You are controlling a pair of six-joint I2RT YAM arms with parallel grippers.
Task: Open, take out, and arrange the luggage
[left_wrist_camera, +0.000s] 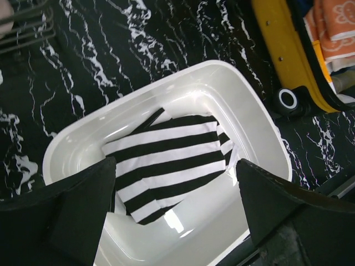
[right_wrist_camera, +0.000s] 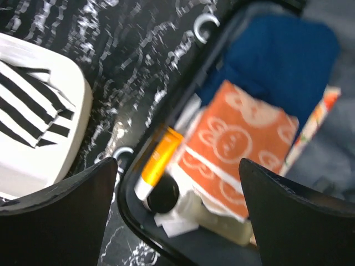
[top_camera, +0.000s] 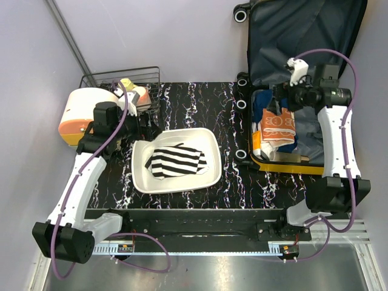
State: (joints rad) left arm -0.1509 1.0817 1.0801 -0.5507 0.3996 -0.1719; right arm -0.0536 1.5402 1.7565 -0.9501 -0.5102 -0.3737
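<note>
The luggage [left_wrist_camera: 288,55] is laid open directly beneath the right fingers [right_wrist_camera: 72,205] and well to the right of the left fingers [left_wrist_camera: 66,205], with its lid [top_camera: 303,36] raised beyond them. Both pairs of fingers are spread wide, and nothing is held in either.

The lid is judged the largest hazard. If it is nudged by the right arm [top_camera: 336,139] during a reach, it could be tipped down onto the fingers.

The tray [top_camera: 182,183] below the left fingers already carries a striped cloth [left_wrist_camera: 166,160]. The cloth could be snagged and lifted out if those fingers are lowered and clenched there. The tray could also be crowded if more things are dropped in carelessly.

Under the right fingers a towel [right_wrist_camera: 238,144] lies against a blue garment [right_wrist_camera: 277,61], so a deep pinch may bring both up together. A tube [right_wrist_camera: 160,160] and a black cap [right_wrist_camera: 163,195] are wedged just left of the towel, and a finger pushed into that gap could knock them or strike the shell wall.

The scene is closed in by plain grey walls [top_camera: 182,36]. The surface [top_camera: 200,109] is black, veined with white. A wire basket [top_camera: 148,76] and a cream-and-orange container [top_camera: 76,112] are kept just behind the left fingers.
</note>
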